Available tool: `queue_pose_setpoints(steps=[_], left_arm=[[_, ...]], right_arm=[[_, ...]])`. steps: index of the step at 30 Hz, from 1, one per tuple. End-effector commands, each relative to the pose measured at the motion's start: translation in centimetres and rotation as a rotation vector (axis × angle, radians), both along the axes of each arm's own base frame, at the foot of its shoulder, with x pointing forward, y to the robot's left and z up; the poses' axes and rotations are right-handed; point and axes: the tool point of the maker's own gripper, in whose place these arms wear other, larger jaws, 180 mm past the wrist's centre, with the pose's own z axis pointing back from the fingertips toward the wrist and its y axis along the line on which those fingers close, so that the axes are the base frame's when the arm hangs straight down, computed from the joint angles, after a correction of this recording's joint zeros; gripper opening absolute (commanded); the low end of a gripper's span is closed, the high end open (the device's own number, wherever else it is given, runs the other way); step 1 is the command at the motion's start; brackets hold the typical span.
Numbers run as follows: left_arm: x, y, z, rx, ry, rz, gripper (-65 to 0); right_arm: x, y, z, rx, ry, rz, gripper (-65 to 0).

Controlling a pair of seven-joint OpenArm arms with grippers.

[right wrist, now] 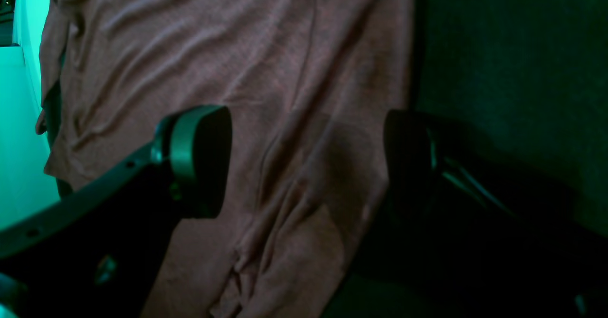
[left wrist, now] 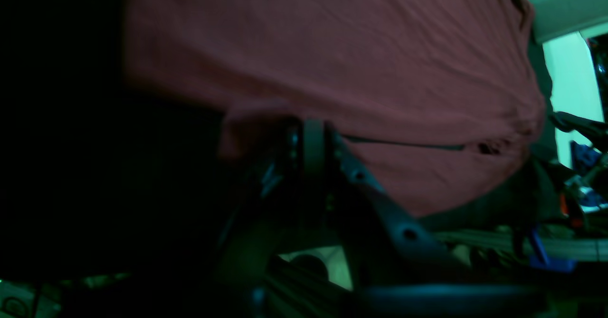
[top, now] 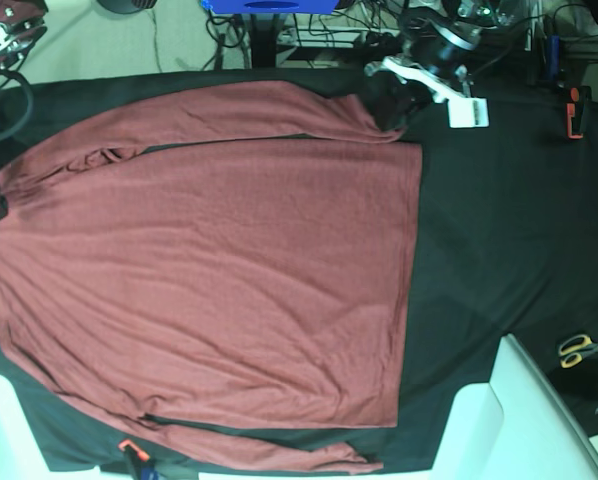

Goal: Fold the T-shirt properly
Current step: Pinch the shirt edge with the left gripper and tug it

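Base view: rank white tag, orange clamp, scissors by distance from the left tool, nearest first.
From the left tool, shut on the T-shirt at its top corner:
1. White tag, just beside it.
2. Orange clamp, far right, top edge.
3. Scissors, lower right.

Right gripper (right wrist: pixel 304 161): black arms with holes, one grey-edged dark pad (right wrist: pixel 199 159); left gripper (left wrist: pixel 308 142): dark, bolted bracket; left arm (top: pixel 429 60): black, white plate.
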Motion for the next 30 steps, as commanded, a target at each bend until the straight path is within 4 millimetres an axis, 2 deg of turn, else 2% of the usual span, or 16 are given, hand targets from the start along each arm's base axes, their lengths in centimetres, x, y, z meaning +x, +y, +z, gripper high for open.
queue_pose_setpoints(steps=[1, 11, 17, 20, 27, 30], left_arm=[[0.4, 0.1, 0.9, -0.011, -0.032, 0.006, -65.0], [0.3, 0.1, 0.8, -0.011, -0.029, 0.006, -65.0], [0.3, 0.1, 0.7, -0.01, -0.028, 0.006, -65.0], [0.2, 0.2, 0.7, -0.009, -0.026, 0.006, -65.0], [0.2, 0.2, 0.7, -0.009, -0.026, 0.006, -65.0], [0.2, 0.2, 0.7, -0.009, -0.026, 0.006, -65.0]], right_arm=[[0.7, -2.8, 2.3, -0.063, -0.047, -0.019, -18.3], [-0.1, -3.2, 1.5, -0.059, -0.03, -0.038, -18.3], [-0.2, -1.2, -0.8, 0.028, -0.015, -0.061, -19.1], [-0.5, -0.6, -1.7, 0.056, -0.01, -0.076, -28.8], [-0.4, -0.4, -1.8, 0.06, -0.011, -0.077, -49.4], [-0.4, -0.7, -1.6, 0.054, -0.011, -0.078, -61.7]])
